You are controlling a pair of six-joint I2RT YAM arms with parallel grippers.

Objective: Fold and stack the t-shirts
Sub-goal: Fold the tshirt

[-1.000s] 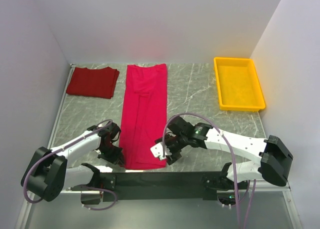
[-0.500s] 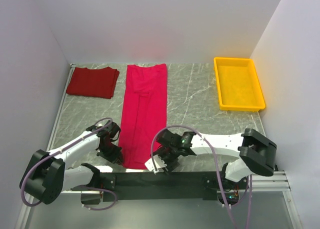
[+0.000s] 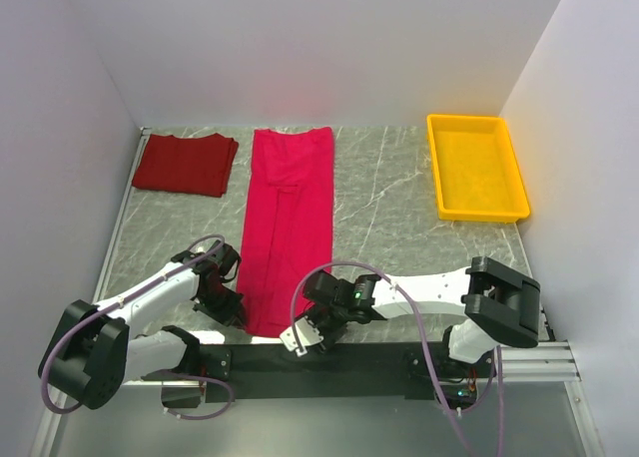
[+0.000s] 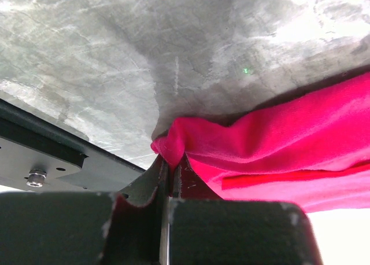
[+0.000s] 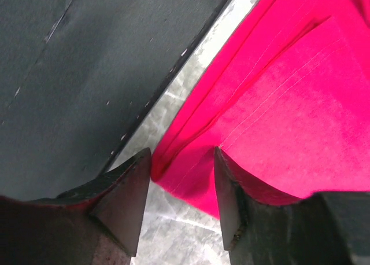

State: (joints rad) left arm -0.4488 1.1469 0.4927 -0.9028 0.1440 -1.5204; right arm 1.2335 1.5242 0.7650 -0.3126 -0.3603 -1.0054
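By the black rail at the near edge, the left gripper is clenched on a corner of the pink shirt. The right gripper straddles its hem, jaws apart. The shirt stretches across the grey marble table. The folded dark shirt lies far left and a yellow tray far right, with white walls around.

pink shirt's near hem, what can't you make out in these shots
Top view: near corners of the pink t-shirt are hidden under the arms.
Left wrist: left gripper pinches a fold; its fingers hide the depth of the bite.
Right wrist: right gripper straddles a corner; contact with the cloth is unclear.
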